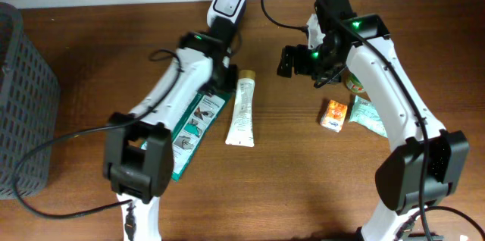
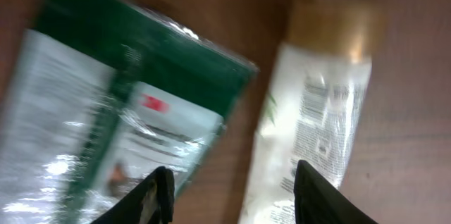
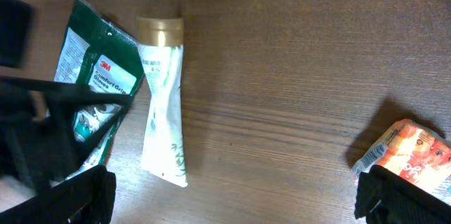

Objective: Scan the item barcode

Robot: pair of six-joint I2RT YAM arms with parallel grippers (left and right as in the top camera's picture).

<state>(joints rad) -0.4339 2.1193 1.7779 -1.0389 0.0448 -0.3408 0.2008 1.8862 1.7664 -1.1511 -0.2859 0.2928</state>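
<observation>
Green packet [image 2: 106, 111] lies flat on the table [image 1: 303, 180] beneath the left gripper [image 2: 236, 199], whose fingers stand apart, seemingly grasping nothing, though the wrist view is blurred. A white tube [image 2: 317, 111] with a gold cap lies just beside the packet, and the scanner [image 1: 227, 2] stands beyond both near the table's far edge. The right gripper [image 3: 232, 206] hangs spread wide and empty above the wood, an orange sachet [image 3: 412, 150] near one finger.

table [image 1: 303, 195]: dark brown wood | left edge: grey mesh bin [image 1: 23, 97]
</observation>
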